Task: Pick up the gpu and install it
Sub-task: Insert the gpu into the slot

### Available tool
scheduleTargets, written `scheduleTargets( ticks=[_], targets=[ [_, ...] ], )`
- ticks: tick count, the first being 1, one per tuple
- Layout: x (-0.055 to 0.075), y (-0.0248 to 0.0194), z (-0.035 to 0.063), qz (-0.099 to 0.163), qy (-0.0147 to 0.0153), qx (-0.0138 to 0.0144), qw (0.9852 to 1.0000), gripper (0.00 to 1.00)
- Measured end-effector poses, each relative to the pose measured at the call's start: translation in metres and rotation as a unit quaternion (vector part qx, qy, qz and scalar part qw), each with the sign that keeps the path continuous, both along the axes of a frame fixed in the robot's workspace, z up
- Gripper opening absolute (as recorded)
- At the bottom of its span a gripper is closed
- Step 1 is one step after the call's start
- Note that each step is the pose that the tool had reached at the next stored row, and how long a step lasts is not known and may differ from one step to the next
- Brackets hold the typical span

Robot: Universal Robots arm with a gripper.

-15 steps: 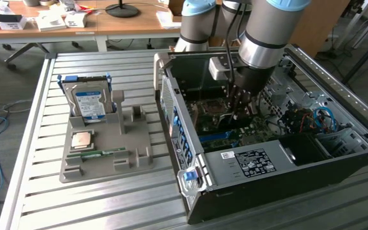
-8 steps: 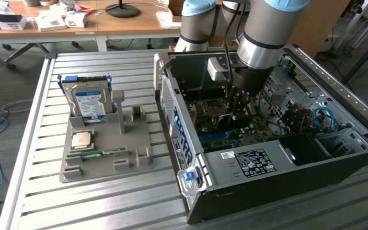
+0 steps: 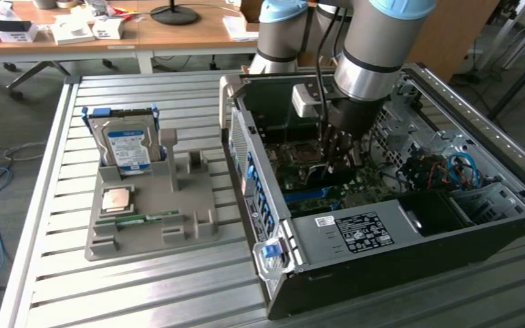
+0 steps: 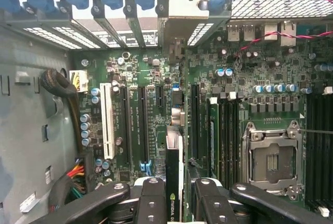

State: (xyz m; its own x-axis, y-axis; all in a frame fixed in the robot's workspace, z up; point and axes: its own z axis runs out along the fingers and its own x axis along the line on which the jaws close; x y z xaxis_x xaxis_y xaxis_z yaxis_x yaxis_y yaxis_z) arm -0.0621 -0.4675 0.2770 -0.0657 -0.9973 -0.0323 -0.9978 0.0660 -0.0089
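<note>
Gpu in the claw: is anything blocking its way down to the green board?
Nothing visible does. The gripper holds the gpu edge-on over the motherboard, no cable crossing between; what lies right beneath is hidden by it.

The gpu [image 4: 175, 161], seen edge-on as a thin dark card with a small green logo patch on its near edge, stands upright above the green motherboard [image 4: 156, 78], pinched between the gripper [image 4: 179, 198] fingers, inside the open computer case [image 3: 409, 273] at the exterior view's centre-right.
</note>
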Motion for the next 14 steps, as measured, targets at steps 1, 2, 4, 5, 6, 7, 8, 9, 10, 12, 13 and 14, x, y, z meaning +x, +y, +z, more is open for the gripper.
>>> scheduleTargets(
  ticks=[1, 2, 4, 5, 6, 7, 8, 9, 10, 12, 13, 14],
  targets=[
    [0.0000, 0.0000, -0.0008, 0.000, 0.0000, 0.0000, 1.0000, 0.26],
    [-0.0001, 0.0000, -0.0016, 0.000, 0.0000, 0.0000, 1.0000, 0.26],
    [-0.0003, 0.0000, -0.0024, 0.000, 0.0000, -0.0001, 1.0000, 0.26],
    [-0.0003, 0.0000, -0.0024, 0.000, 0.0001, -0.0001, 1.0000, 0.26],
    [-0.0003, 0.0000, -0.0024, 0.000, 0.0001, -0.0001, 1.0000, 0.26],
    [-0.0004, 0.0000, -0.0025, 0.000, 0.0000, -0.0001, 1.0000, 0.26],
    [-0.0011, 0.0000, -0.0025, 0.000, 0.0000, 0.0000, 1.0000, 0.26],
    [-0.0024, 0.0001, -0.0027, 0.000, 0.0000, 0.0001, 1.0000, 0.26],
    [-0.0032, 0.0001, -0.0029, 0.000, 0.0000, 0.0001, 1.0000, 0.26],
    [-0.0035, 0.0000, -0.0036, 0.000, 0.0000, 0.0000, 1.0000, 0.26],
    [-0.0036, 0.0000, -0.0045, 0.000, 0.0000, 0.0000, 1.0000, 0.26],
    [-0.0036, 0.0000, -0.0054, 0.000, 0.0000, 0.0000, 1.0000, 0.26]
  ],
)
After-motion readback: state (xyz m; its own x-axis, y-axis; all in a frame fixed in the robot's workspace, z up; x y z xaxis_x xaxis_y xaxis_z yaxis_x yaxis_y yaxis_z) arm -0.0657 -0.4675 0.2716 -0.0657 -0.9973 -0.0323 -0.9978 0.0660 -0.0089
